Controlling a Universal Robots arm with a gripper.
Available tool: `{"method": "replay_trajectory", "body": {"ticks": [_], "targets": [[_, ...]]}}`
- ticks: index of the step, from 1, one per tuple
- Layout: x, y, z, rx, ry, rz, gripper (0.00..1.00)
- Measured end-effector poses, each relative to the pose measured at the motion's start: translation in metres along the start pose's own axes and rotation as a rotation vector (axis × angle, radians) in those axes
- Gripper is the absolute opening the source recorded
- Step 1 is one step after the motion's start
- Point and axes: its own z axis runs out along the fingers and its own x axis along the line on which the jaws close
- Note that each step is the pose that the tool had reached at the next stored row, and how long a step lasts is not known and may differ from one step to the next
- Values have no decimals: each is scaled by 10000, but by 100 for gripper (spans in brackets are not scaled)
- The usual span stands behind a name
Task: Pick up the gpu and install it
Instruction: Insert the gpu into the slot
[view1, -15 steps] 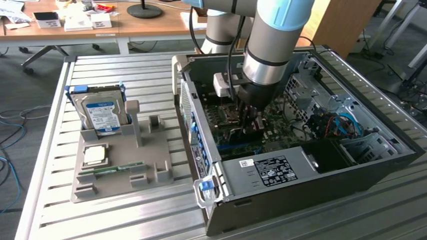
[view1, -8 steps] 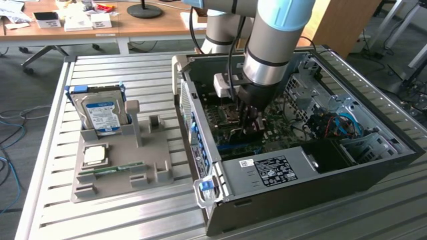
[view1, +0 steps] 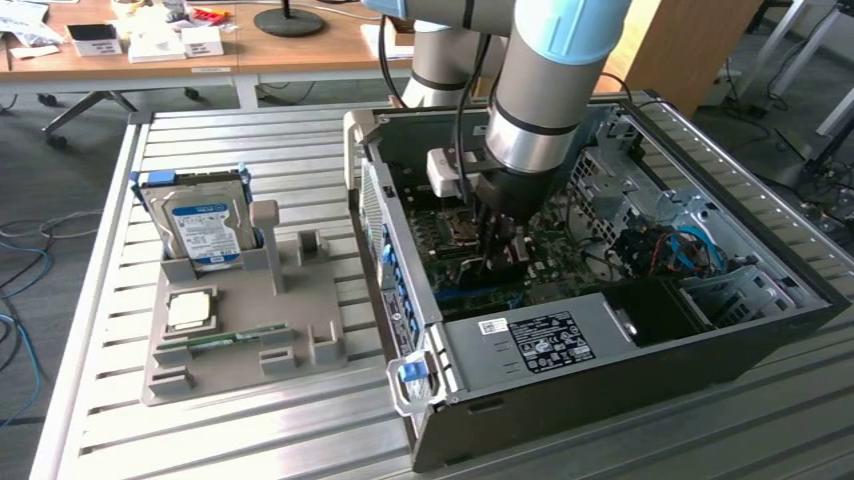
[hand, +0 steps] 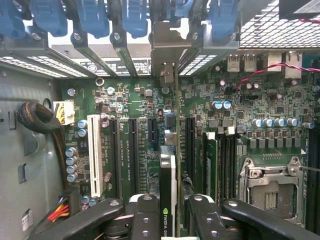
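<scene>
My gripper (view1: 501, 262) reaches down into the open computer case (view1: 641, 345), low over the motherboard (hand: 135, 100). In the wrist view the gripper (hand: 172, 216) is shut on the gpu (hand: 168, 172), which I see edge-on between the two black fingers (hand: 145, 215). The card stands upright over the black expansion slots in the middle of the board. Its silver bracket (hand: 163, 47) sits against the row of rear slot openings, among the blue latches (hand: 135, 17). Whether the card's edge is seated in a slot I cannot tell.
A white slot (hand: 94, 155), memory sticks (hand: 212, 160) and the processor socket (hand: 270, 185) flank the card. Outside the case, a grey fixture (view1: 240, 340) on the slatted table holds a hard drive (view1: 207, 225), a processor chip (view1: 190, 310) and a memory stick (view1: 220, 338).
</scene>
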Motion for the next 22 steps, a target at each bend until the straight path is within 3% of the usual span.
{"method": "replay_trajectory", "body": {"ticks": [19, 21, 22], "targets": [[1, 18, 6, -8, -2, 1, 27], [1, 20, 8, 2, -5, 7, 27], [1, 19, 6, 1, -2, 4, 34]]}}
